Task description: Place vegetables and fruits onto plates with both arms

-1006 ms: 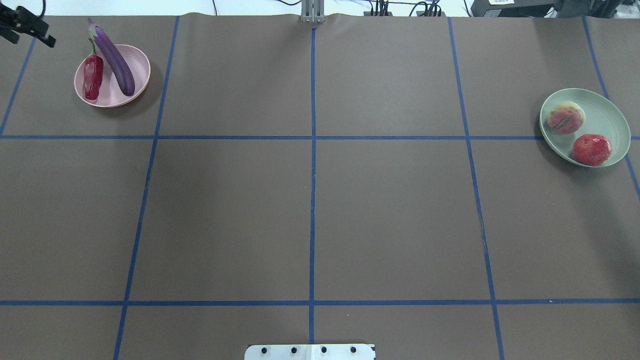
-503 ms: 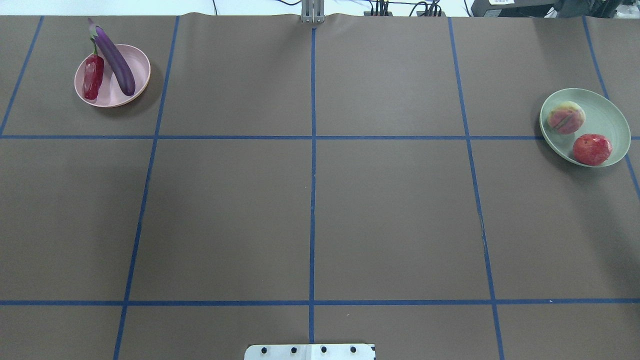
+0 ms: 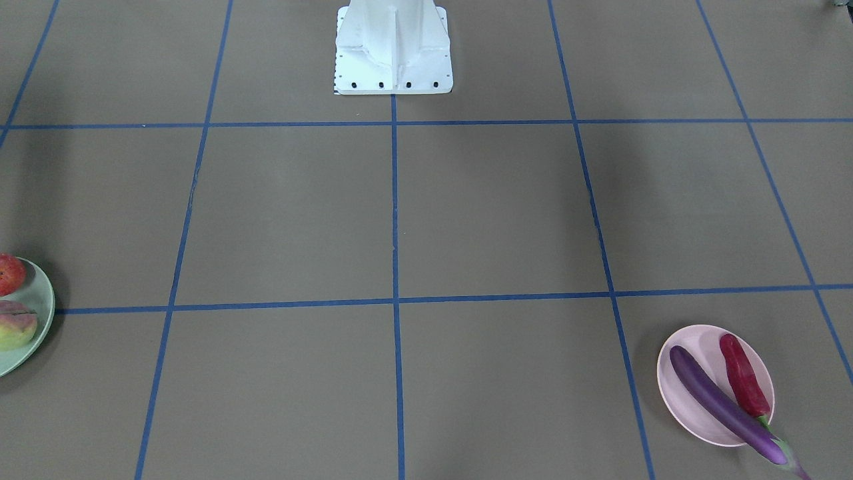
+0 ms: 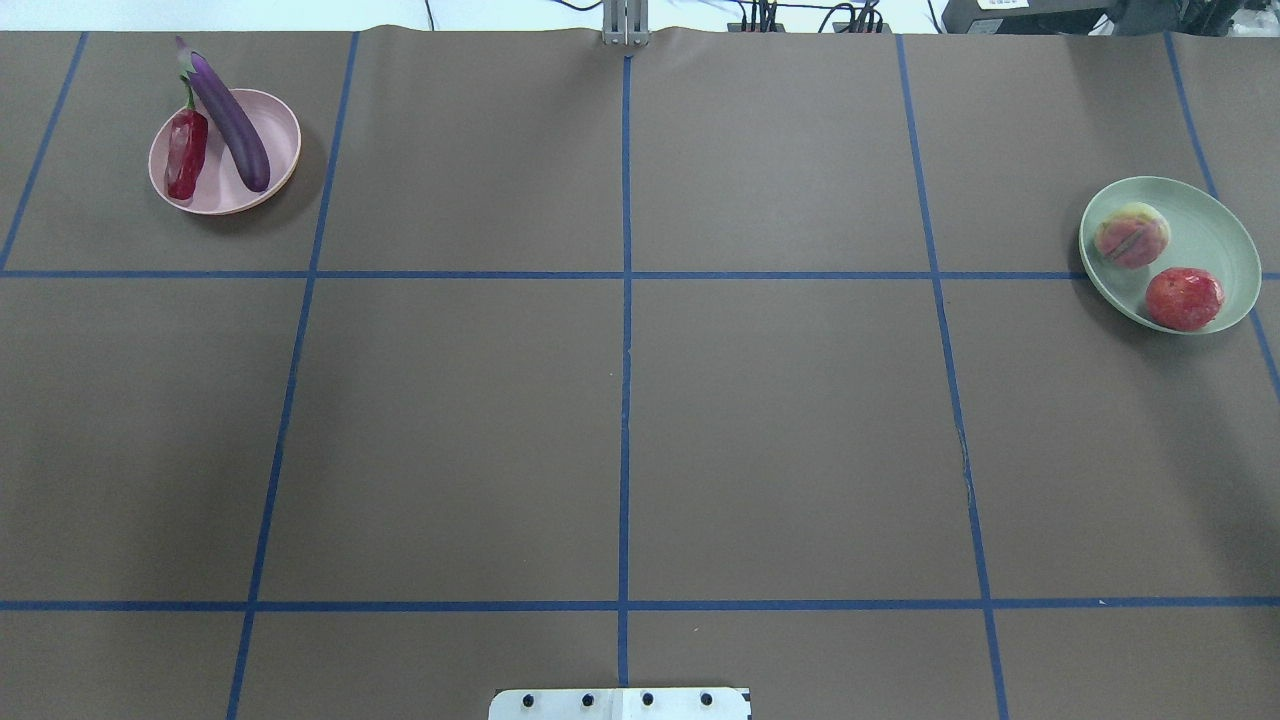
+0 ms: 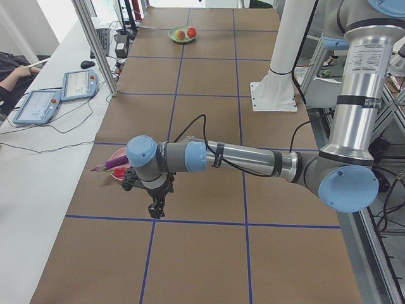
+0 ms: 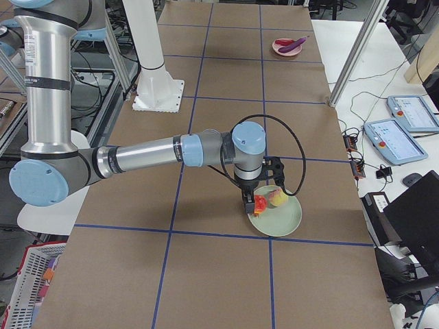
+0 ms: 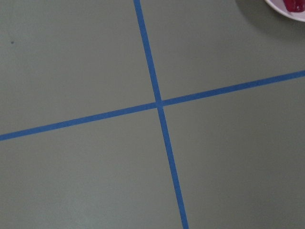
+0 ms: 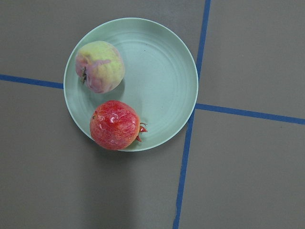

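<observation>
My pink plate (image 4: 281, 136) holds the purple eggplant (image 4: 232, 120), cap overhanging the rim, beside the red chili (image 4: 185, 155); my mint plate (image 4: 1216, 234) holds the blushed peach (image 4: 1131, 240) and orange-red fruit (image 4: 1184, 298).

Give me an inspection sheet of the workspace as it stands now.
Surface: brown paper with a blue tape grid, lying flat.
Job's things: eggplant and chili on the pink plate, the eggplant's cap overhanging the rim; peach and red fruit on the green plate.
Clutter: nothing seen.
Grippers: left gripper hangs beside the pink plate, right gripper by the green plate; both jaws are wide open.
Cables: left arm's cable and right arm's cable loop free.
Surroundings: white pedestal; tablets and an operator's arm at the side bench.
</observation>
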`<state>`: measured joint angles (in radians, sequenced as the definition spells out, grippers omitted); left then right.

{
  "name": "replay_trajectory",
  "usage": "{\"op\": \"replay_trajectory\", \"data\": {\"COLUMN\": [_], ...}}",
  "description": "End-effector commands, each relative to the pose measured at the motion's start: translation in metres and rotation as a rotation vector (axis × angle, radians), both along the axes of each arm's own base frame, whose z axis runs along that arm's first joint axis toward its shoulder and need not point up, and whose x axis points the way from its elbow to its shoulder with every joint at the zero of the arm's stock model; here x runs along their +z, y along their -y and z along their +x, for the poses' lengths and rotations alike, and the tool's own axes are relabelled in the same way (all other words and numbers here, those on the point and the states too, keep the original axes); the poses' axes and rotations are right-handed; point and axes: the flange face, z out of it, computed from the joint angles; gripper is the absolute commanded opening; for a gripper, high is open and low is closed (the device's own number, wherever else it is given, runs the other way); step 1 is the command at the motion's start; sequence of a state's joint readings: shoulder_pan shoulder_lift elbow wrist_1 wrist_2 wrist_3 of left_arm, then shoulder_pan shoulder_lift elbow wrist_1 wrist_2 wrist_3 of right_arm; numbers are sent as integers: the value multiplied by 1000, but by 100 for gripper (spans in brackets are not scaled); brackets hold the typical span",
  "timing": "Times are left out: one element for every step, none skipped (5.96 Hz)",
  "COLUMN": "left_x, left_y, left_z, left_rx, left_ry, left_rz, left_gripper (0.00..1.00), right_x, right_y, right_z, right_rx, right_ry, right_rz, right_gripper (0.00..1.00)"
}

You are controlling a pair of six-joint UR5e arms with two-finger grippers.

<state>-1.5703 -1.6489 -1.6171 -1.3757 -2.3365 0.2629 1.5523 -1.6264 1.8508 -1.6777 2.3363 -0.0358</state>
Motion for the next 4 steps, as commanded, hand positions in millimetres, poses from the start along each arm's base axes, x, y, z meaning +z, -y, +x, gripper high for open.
{"op": "replay_trajectory", "data": {"left_x": [10,6,10,19], "left_y": [-50,-56,-57,-64], "left_z": [-13,-31,-37,-36], "left_rx": [-31,-73,-83,-76], "left_ry": [-1,-18,-18,-16], "left_rz": [39,39,39,32], "left_gripper": [100,100,100,100], "right_x": [1,-8,-4,-5], "right_y": [3,13,11,11], "right_z": [-11,-16,-16,-17], "right_rx": [-20,22,23,23], "right_ry": [-9,-14,-22,-20], "right_rz": [-4,-36,-43,-41], "right_gripper": [100,100,100,100]}}
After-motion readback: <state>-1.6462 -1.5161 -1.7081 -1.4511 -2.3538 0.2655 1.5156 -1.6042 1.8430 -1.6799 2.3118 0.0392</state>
